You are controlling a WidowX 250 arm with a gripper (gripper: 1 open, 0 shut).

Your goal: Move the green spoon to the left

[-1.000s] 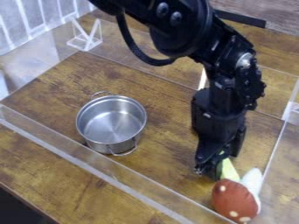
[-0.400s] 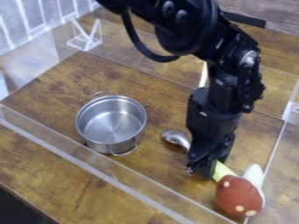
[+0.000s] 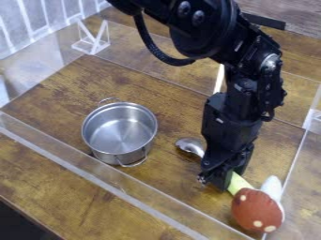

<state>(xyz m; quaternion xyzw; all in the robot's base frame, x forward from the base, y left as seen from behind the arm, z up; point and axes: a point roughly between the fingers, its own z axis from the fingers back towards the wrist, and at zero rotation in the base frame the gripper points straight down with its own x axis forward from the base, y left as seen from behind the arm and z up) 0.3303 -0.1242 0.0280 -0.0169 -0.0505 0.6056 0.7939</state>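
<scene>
The green spoon lies on the wooden table, its silver bowl (image 3: pixel 189 146) pointing left and the pale green handle (image 3: pixel 239 184) sticking out to the lower right. My gripper (image 3: pixel 219 174) points straight down over the middle of the spoon, and its black fingers are closed around the handle. The part of the handle between the fingers is hidden by the hand.
A steel pot (image 3: pixel 120 130) stands to the left of the spoon. A red-brown mushroom toy (image 3: pixel 257 211) lies just right of the handle's end. Clear plastic walls (image 3: pixel 100 178) run along the front and the right side. A clear stand (image 3: pixel 90 37) sits at the back left.
The fingers have drawn together on the spoon's handle, and the hand has rolled slightly. The spoon's silver bowl now shows to the left of the gripper.
</scene>
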